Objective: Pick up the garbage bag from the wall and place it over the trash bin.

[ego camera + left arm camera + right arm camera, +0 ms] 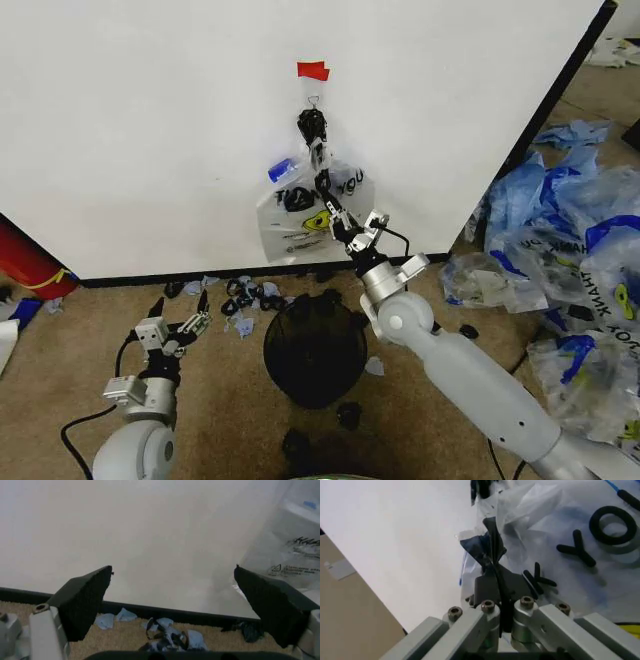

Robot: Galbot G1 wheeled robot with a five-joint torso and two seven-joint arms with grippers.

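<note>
Against the wall (150, 120), the right gripper (322, 185) pinches the hanging garbage bag (300, 225); left gripper (180, 325) gapes.

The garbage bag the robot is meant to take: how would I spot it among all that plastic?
Find the wall and its piece of red tape; the garbage bag hangs alone just below it, above the trash bin. The right gripper is pinched shut on it. Unlike the bluish heap of bags on the floor, it hangs on the wall, showing a yellow smiley.
</note>
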